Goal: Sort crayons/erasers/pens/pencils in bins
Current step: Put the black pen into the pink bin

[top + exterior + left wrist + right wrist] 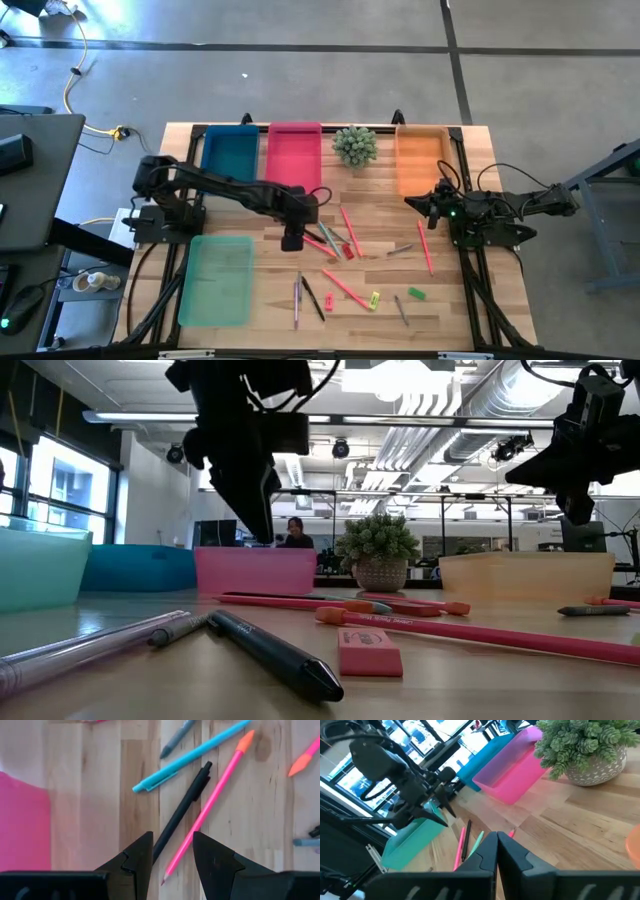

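Note:
My left gripper [292, 243] hangs open above the middle of the table, touching nothing. In the left wrist view [172, 847] its fingers stand above a black pen [182, 805] and a pink pencil [210, 795], which lie flat on the wood beside a light-blue pen [190, 755]. My right gripper [418, 203] is shut and empty, raised in front of the orange bin [420, 160]. The teal-blue bin [230, 152] and pink bin [294, 155] stand at the far edge. The pale-green bin [217, 278] is at the near left. A green eraser [416, 293], a yellow eraser [375, 297] and a red eraser [369, 652] lie near the front.
A small potted plant [355, 145] stands between the pink and orange bins. Several pink sticks, pens and pencils are scattered over the table's middle and right [345, 245]. A long pink stick [425, 248] lies near my right arm. A person shows in the room beyond [294, 530].

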{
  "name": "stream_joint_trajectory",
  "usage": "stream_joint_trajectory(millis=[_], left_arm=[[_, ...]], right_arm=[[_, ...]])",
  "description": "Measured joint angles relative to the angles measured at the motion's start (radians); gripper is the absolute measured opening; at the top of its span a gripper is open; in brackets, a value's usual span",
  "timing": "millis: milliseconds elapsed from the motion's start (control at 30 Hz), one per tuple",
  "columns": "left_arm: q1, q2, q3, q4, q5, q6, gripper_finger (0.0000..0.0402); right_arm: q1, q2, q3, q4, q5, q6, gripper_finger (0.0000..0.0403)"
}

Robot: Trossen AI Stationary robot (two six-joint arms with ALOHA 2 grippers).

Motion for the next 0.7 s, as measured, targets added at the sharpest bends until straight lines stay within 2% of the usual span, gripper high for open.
stream_joint_trajectory(millis=[700], left_arm=[[0.007,0.121,-0.001,0.066,-0.005,0.101,0.0127]], right_arm=[[0.0,0.007,0.0,-0.002,0.0,-0.001,0.0]])
